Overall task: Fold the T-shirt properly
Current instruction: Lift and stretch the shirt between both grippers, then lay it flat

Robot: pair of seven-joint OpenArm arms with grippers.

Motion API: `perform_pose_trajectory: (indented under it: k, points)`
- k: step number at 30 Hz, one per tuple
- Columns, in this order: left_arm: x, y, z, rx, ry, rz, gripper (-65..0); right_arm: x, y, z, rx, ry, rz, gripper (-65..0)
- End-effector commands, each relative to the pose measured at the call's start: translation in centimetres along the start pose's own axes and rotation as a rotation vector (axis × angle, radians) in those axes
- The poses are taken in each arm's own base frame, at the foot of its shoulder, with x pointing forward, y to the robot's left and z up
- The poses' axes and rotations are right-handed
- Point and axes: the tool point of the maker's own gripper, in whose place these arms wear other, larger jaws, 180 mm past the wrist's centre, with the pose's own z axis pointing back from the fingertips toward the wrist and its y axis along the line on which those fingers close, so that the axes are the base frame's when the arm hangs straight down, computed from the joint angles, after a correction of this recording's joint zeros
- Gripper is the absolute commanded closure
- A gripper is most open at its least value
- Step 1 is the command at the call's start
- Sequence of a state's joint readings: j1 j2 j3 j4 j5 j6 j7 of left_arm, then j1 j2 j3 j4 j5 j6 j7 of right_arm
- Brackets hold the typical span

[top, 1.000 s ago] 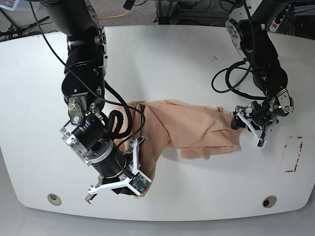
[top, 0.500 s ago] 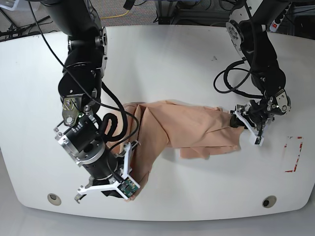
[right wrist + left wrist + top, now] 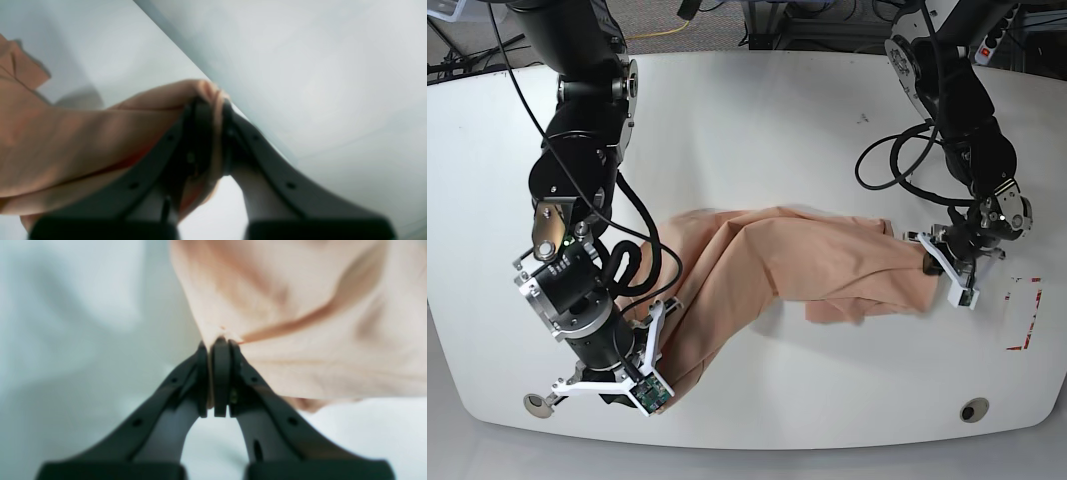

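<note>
On the white table (image 3: 757,110) I hold the limp, wrinkly peach cotton T-shirt (image 3: 777,265) stretched between left gripper (image 3: 218,346) and right gripper (image 3: 208,100), both pinched on its edges; soft, light, best gripped at hems.

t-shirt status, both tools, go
Left tool shut on T-shirt edge. Right tool shut on bunched fabric at the other end. Shirt stretched between them, rumpled, unfolded. Nothing in the way.

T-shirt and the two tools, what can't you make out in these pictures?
- T-shirt: bunched; its other side, sleeves and collar are folded under in every view.
- Right tool: base view hides its tips behind the arm.
- Left tool: wrist view blurred; which edge it pinches is unclear.
- Table: edges cut off.
</note>
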State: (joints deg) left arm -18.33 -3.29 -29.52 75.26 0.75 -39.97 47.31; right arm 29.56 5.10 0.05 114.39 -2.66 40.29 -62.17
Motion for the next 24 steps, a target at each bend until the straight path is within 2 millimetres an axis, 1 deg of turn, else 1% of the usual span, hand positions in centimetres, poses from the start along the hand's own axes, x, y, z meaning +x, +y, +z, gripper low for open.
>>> perform_pose_trajectory:
  k: [1, 4, 6, 7, 9, 12, 13, 15, 18, 19, 21, 23, 24]
  points:
    - [4.1, 1.0, 1.7, 0.044, -0.112, -0.042, 0.0, 1.9, -2.3, 0.1, -0.04, -0.056, 0.018, 0.0]
    - [6.0, 1.6, 3.2, 0.084, -0.159, -0.075, 0.0, 2.3, -3.8, -0.3, -0.058, -0.052, 0.027, 0.0]
    - [6.5, 2.6, 4.3, 0.121, -0.156, -0.1, 0.0, 2.8, -4.7, -0.7, -0.067, -0.052, 0.028, 0.0]
    - [7.1, 3.1, 5.0, 0.142, -0.159, -0.115, 0.0, 2.9, -5.5, -0.9, -0.076, -0.045, 0.032, 0.0]
    - [8.6, 3.6, 6.2, 0.172, -0.188, -0.133, 0.0, 3.3, -6.7, -1.2, -0.088, -0.041, 0.034, 0.0]
    - [11.2, 4.1, 8.3, 0.227, -0.252, -0.157, 0.0, 4.5, -9.1, -1.4, -0.119, -0.048, 0.039, 0.0]
    - [11.7, 4.3, 8.7, 0.239, -0.267, -0.16, 0.0, 5.0, -9.8, -1.4, -0.126, -0.052, 0.039, 0.0]
    - [13.7, 5.3, 10.7, 0.292, -0.317, -0.189, 0.0, 6.4, -11.3, -1.4, -0.144, -0.068, 0.039, 0.0]
    - [15.7, 6.5, 12.8, 0.349, -0.326, -0.207, 0.0, 8.2, -13.3, -1.2, -0.171, -0.088, 0.043, 0.0]
    - [16.7, 7.2, 13.8, 0.376, -0.336, -0.21, 0.0, 9.0, -14.1, -0.9, -0.184, -0.098, 0.044, 0.0]
    - [18.2, 8.7, 16.0, 0.431, -0.364, -0.195, 0.0, 10.7, -15.6, -0.2, -0.212, -0.128, 0.049, 0.0]
    - [19.5, 9.9, 17.7, 0.468, -0.4, -0.169, 0.0, 12.4, -16.5, 0.7, -0.236, -0.161, 0.057, 0.0]
    - [20.4, 10.7, 18.9, 0.493, -0.42, -0.16, 0.0, 13.3, -17.1, 1.2, -0.251, -0.18, 0.061, 0.0]
